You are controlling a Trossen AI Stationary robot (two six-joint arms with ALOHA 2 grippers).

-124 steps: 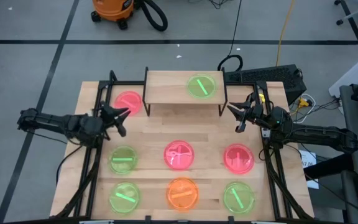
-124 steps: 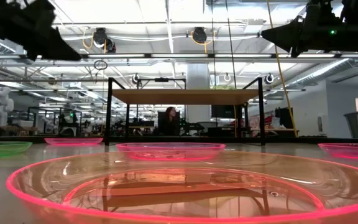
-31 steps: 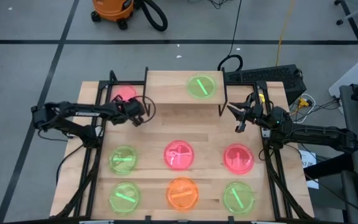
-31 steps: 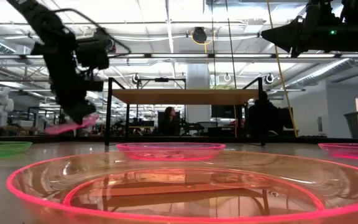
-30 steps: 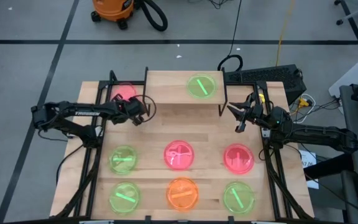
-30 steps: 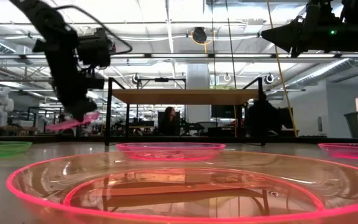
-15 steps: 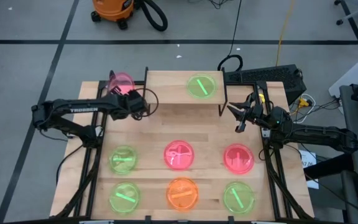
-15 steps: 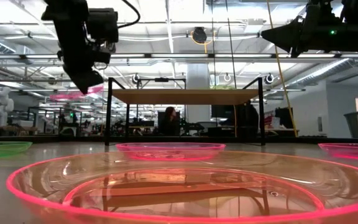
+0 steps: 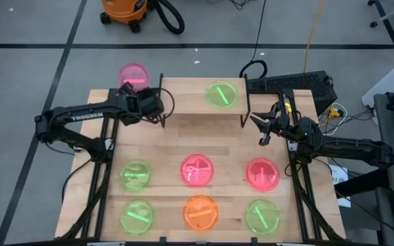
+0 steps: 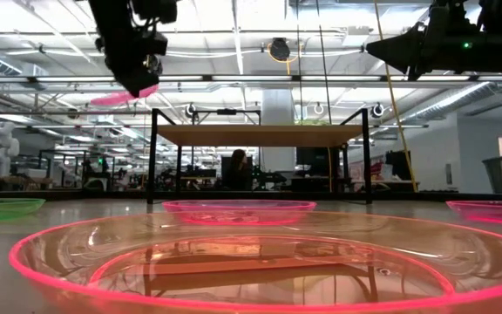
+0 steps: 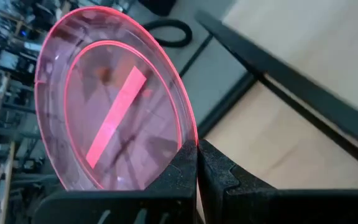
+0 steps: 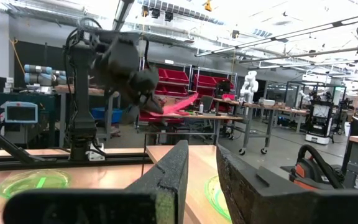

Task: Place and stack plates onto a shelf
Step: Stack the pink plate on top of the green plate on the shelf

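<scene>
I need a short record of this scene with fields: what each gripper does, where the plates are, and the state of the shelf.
left gripper: shut on the rim of a pink plate, raised above the table's back-left corner, beside the shelf
right gripper: empty, waiting at the right end of the shelf
shelf: holds one green plate
table: six plates in two rows, three green, two pink-red, one orange
stack: none yet

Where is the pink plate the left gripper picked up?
The pink plate hangs in the air, pinched by its rim in the left gripper, just past the shelf's left end in the high view.
</scene>
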